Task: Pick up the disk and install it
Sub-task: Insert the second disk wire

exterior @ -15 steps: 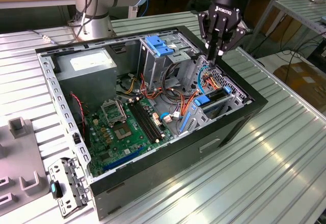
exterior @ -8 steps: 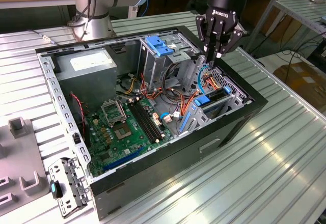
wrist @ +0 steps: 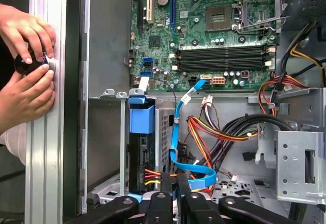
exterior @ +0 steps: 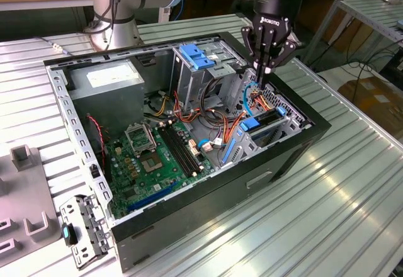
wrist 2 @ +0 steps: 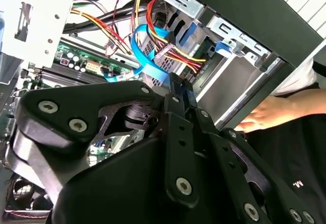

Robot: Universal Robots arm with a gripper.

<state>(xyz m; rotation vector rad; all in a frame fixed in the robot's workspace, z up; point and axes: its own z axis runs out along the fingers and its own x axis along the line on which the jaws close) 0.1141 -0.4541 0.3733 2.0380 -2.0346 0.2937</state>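
While closed on nothing — one gripper [exterior: 267, 70] above one installed disk [exterior: 264, 121].

A line of white lettering, a maker's mark, runs across the black body of the gripper [exterior: 263, 69] in the exterior view. The white label [exterior: 111, 74] on the grey power supply [exterior: 101, 104] carries print too small to read. Fine white markings dot the motherboard [wrist: 214, 25] in the first wrist view, none legible. A small white mark sits on a person's black clothing [wrist 2: 297, 183] in the second wrist view.
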